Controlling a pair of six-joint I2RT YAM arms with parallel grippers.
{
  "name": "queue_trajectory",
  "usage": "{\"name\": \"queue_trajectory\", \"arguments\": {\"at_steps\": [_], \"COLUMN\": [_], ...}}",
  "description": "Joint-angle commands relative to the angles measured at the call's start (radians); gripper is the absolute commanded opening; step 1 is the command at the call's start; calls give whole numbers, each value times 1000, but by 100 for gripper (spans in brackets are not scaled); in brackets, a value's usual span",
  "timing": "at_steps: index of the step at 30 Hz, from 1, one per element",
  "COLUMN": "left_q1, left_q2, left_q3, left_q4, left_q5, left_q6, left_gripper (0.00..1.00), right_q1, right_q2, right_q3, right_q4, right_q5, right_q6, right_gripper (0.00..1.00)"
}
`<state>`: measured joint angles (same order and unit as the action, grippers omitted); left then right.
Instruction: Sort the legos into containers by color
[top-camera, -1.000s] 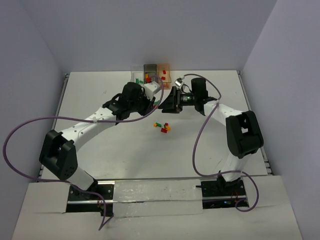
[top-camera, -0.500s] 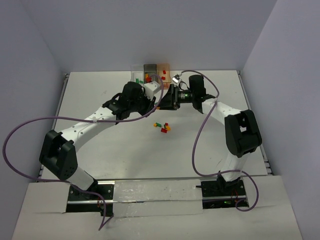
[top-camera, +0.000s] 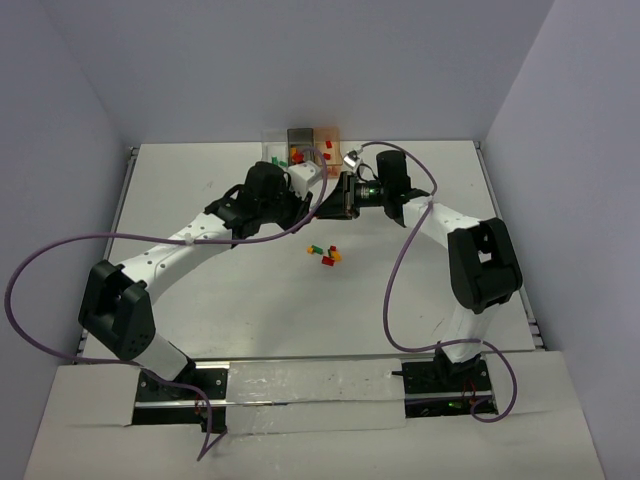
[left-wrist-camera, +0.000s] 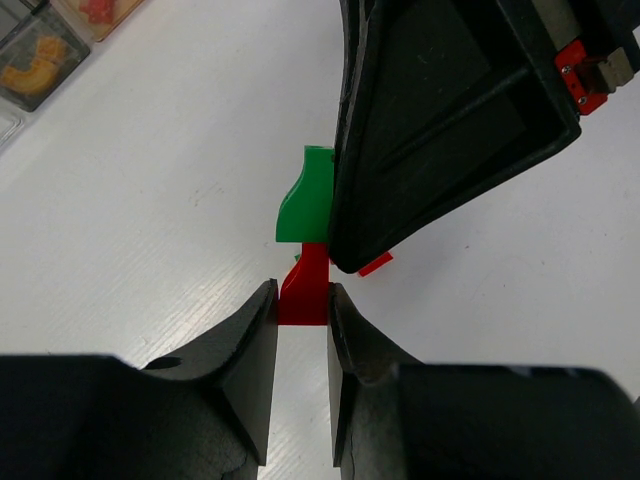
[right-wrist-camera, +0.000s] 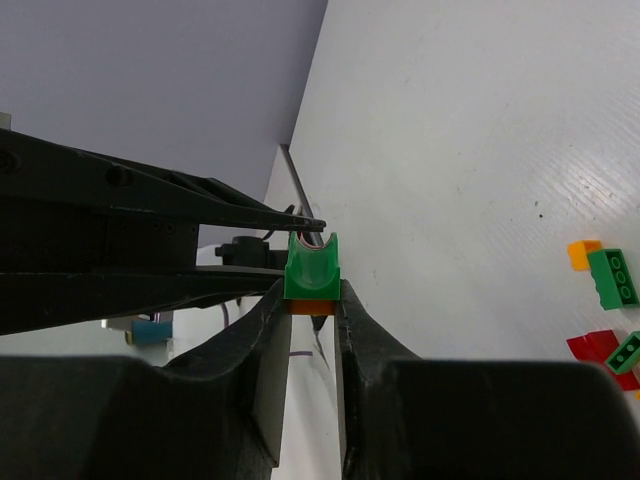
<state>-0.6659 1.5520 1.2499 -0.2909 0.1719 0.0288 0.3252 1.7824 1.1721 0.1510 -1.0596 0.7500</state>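
My left gripper (left-wrist-camera: 302, 292) is shut on a red lego (left-wrist-camera: 305, 300) that is joined to a green lego (left-wrist-camera: 306, 195). My right gripper (right-wrist-camera: 312, 290) is shut on that green lego (right-wrist-camera: 312, 266), and a reddish piece (right-wrist-camera: 311, 307) shows under it. The two grippers meet tip to tip above the table (top-camera: 200, 300), in front of the containers. The clear container (top-camera: 272, 141), the dark grey one (top-camera: 299, 139) and the orange one (top-camera: 328, 140) stand in a row at the back. Several loose legos (top-camera: 323, 255) lie mid-table.
The dark grey container (left-wrist-camera: 38, 58) holds an orange-yellow piece and the orange one (left-wrist-camera: 98, 12) a red piece. Loose orange (right-wrist-camera: 582, 252), green (right-wrist-camera: 612, 278) and red (right-wrist-camera: 596, 347) legos lie on the near side of my right gripper. Purple cables loop beside both arms.
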Motion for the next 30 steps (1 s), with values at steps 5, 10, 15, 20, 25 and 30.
{"name": "queue_trajectory", "arguments": {"at_steps": [5, 10, 15, 20, 25, 30], "left_q1": [7, 102, 224, 315, 318, 317], "left_q2": [-18, -57, -95, -75, -42, -16], "left_q3": [57, 38, 12, -35, -96, -121], "left_q4": [-12, -28, -8, 65, 238, 343], "left_q5": [39, 214, 421, 768, 960, 987], "left_q6": [-55, -75, -135, -234, -414, -506], "left_gripper": [45, 74, 75, 73, 70, 67], "right_q1": [3, -27, -48, -49, -48, -42], "right_q2": [-6, -22, -43, -65, -97, -133], "right_q3": [15, 5, 8, -11, -38, -53], "right_q4": [85, 71, 14, 50, 151, 240], "right_q5": [-46, -73, -93, -157, -220, -245], "right_q6": [17, -14, -76, -79, -31, 20], "right_gripper": [0, 0, 0, 0, 0, 0]}}
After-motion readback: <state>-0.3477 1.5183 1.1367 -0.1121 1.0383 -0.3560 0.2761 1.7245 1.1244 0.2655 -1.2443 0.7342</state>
